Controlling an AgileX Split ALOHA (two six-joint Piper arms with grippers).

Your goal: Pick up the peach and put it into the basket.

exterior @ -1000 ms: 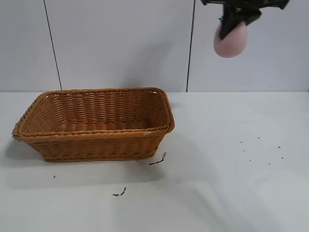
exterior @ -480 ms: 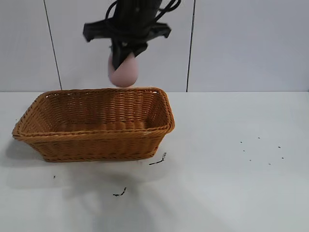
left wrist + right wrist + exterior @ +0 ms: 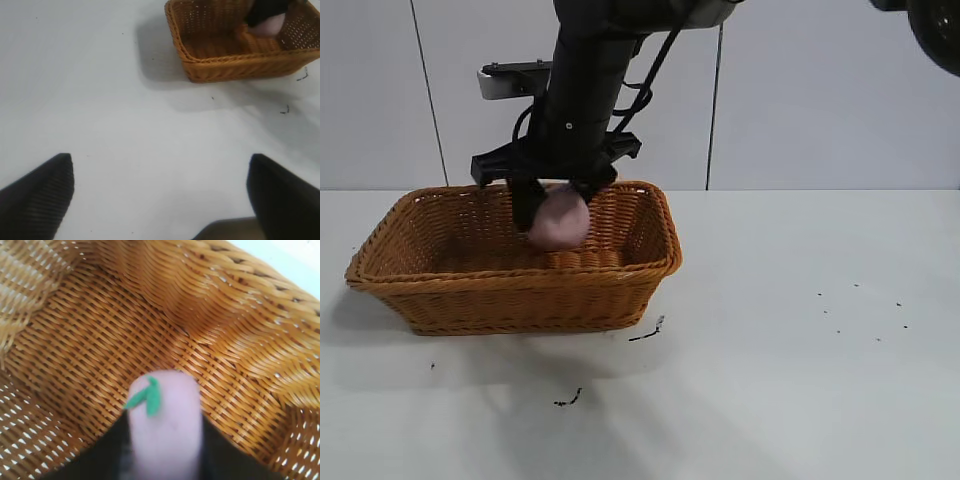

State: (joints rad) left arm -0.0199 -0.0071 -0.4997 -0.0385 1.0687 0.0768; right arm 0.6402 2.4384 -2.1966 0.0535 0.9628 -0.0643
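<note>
The right gripper [image 3: 552, 205] is seen lowered into the basket [image 3: 520, 295], its black arm reaching down from above the far rim. The peach [image 3: 559, 220] is held between the two dark fingers [image 3: 525, 205], which are pressed against its sides, so the claw is read as clasped on the fruit rather than released. The pale pink lump is pictured inside the basket's walls, above the woven floor, toward the end nearer the table's middle; whether it touches the floor cannot be told. In the right wrist view a small green leaf [image 3: 146, 397] is shown on the peach's top, with the orange-brown weave spread out beneath it.

The basket is set on the white table [image 3: 800, 380], at the left of the exterior view. A few dark specks [image 3: 645, 332] are scattered on the surface just beside the basket's front corner.

The left gripper [image 3: 160, 192] is pictured well apart from the basket, over bare table, with its two black fingertips [image 3: 42, 192] spread wide and nothing between them.
</note>
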